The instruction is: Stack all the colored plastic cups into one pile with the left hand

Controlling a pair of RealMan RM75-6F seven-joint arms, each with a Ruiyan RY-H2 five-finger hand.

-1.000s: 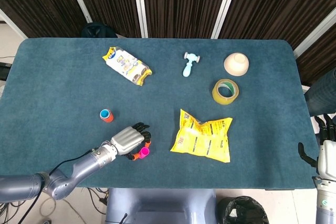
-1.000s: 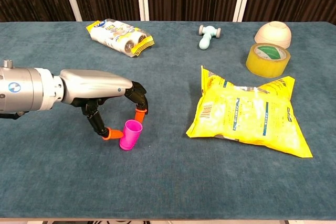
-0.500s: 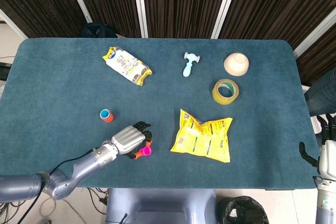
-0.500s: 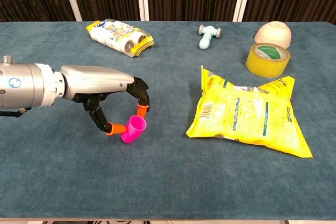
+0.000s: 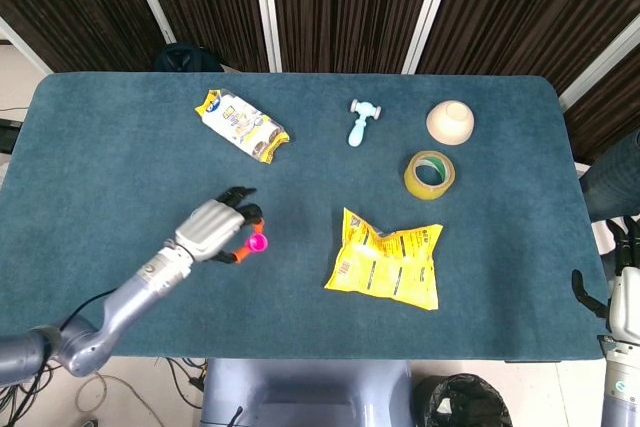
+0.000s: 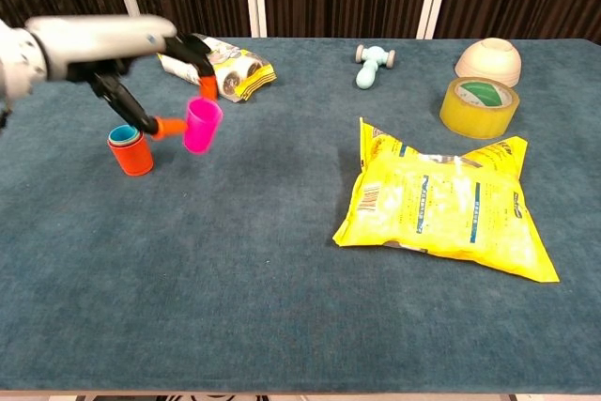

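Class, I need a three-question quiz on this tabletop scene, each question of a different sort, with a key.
1. True or false: the left hand holds the pink cup above the table.
2. Which lies nearest the tape roll? A) snack pack B) bowl C) orange cup
3. Fill in: the orange cup has a ____ cup nested inside.

Key: 1 true; 2 B; 3 blue.

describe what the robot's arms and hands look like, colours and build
The left arm is smooth silver-grey metal in rounded segments. The left hand has a silver back, black fingers and orange fingertip pads. Only a sliver of the right hand shows at the head view's right edge: a pale grey casing with dark fingers.
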